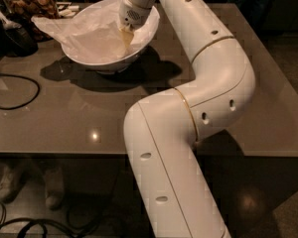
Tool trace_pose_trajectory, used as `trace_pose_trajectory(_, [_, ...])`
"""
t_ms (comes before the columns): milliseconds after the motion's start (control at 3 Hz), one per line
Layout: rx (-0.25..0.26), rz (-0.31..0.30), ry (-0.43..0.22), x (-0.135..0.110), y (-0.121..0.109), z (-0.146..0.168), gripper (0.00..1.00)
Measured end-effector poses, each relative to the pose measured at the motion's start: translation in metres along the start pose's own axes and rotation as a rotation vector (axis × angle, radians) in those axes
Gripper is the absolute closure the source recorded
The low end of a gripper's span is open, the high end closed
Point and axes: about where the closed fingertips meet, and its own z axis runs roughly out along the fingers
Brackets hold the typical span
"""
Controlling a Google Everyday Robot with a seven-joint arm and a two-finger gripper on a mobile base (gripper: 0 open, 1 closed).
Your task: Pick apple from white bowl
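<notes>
The white bowl (pixel 85 62), wide and glossy, stands upright on the table (pixel 64 113), lined with crinkled white paper (pixel 84 31). The claw (pixel 125 37) dips inside it near the right rim. The apple cannot be made out.

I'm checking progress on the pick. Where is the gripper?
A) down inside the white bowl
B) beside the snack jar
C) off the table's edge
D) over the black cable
A: the gripper reaches down into the white bowl, against its crinkled paper lining.
</notes>
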Motion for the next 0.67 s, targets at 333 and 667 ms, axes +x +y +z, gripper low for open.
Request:
trace_pose_trajectory(333, [-0.019, 0.001, -0.002, 0.0010, 0.0018, 0.0075, 1.00])
trace_pose_trajectory(667, [-0.020, 0.001, -0.001, 0.0011, 0.0020, 0.0082, 1.00])
